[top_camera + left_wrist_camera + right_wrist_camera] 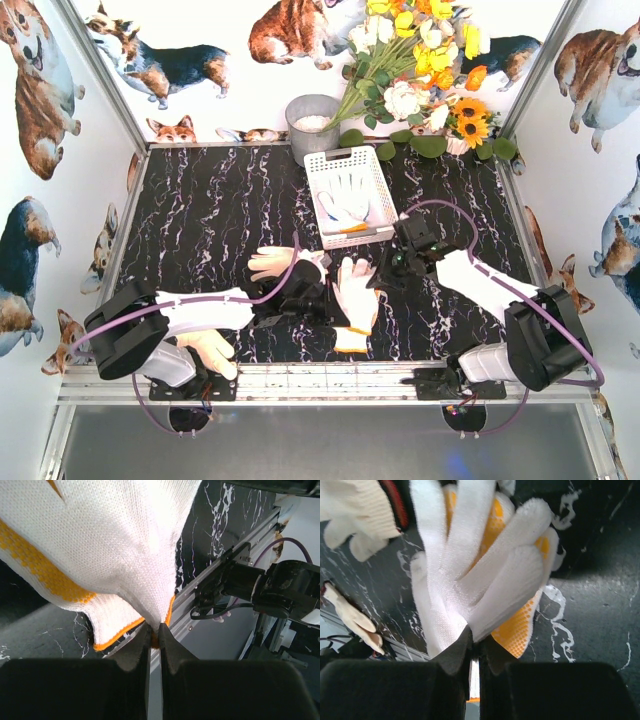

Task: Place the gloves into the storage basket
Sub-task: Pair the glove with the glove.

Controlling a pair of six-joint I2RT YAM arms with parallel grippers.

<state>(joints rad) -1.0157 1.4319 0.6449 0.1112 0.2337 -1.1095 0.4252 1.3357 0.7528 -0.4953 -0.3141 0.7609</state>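
A white knit glove (355, 298) with an orange hem and orange-dotted palm lies between my two grippers, in front of the white slotted storage basket (322, 192). My left gripper (322, 300) is shut on its cuff edge; the left wrist view shows the jaws (155, 630) pinching the orange hem of the glove (100, 540). My right gripper (380, 274) is shut on its fingers (470, 555), with the jaws (477, 641) closed on the fabric. One white glove (347, 200) lies inside the basket. A cream glove (275, 262) lies behind the left gripper.
Another cream glove (210, 350) lies by the left arm's base near the front rail. A grey round bucket (312, 125) and a bunch of artificial flowers (420, 70) stand behind the basket. Walls with dog prints close in both sides.
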